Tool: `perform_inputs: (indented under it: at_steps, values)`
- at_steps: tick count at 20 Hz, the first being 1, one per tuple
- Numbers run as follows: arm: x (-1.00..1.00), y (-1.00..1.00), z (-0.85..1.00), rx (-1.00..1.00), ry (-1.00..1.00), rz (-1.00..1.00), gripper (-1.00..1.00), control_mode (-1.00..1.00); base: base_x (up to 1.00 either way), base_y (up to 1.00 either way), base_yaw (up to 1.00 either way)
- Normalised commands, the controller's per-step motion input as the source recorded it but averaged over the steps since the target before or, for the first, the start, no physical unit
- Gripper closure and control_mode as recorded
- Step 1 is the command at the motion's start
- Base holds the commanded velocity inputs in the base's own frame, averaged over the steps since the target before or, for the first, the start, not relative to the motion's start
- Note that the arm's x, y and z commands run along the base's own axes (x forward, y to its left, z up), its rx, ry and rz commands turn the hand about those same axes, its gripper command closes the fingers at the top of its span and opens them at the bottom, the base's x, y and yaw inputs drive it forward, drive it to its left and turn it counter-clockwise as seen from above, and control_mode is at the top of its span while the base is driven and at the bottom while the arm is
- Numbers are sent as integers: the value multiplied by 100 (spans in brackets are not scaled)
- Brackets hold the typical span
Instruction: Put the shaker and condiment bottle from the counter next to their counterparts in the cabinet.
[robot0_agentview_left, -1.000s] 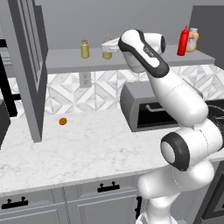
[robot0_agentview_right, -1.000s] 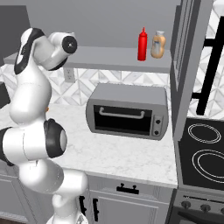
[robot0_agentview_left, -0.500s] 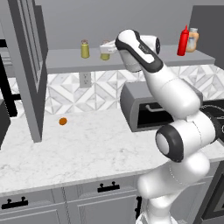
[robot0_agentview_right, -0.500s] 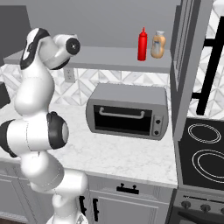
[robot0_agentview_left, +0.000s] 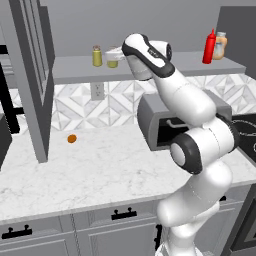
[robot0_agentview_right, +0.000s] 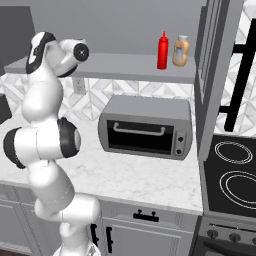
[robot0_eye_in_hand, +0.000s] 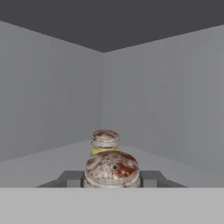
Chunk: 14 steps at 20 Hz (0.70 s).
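While gripper (robot0_eye_in_hand: 112, 178) clasps shaker (robot0_agentview_left: 113, 59), arm reaches cabinet (robot0_agentview_left: 150, 67)

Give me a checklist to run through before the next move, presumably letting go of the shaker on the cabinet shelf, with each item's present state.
1. Gripper shut on the held shaker: ok, the fingers flank it in the hand view.
2. Held shaker over the cabinet shelf: ok.
3. Held shaker near the second shaker: ok, the two stand close together in the left base view.
4. Held shaker's base resting on the shelf: cannot tell, the base is hidden.
5. Red condiment bottle beside the orange-tan bottle: ok, both upright on the shelf.
6. Gap between the two shakers for opening the fingers: cannot tell.
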Motion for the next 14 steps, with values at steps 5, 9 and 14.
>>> perform_inputs:
  at_steps: [5, 9, 14]
  values:
    - [28, 7, 0, 0, 0, 0, 100, -100, 0, 0, 0]
    - [33, 0, 0, 0, 0, 0, 100, -100, 0, 0, 0]
    - [30, 9, 0, 0, 0, 0, -100, -100, 0, 0, 0]
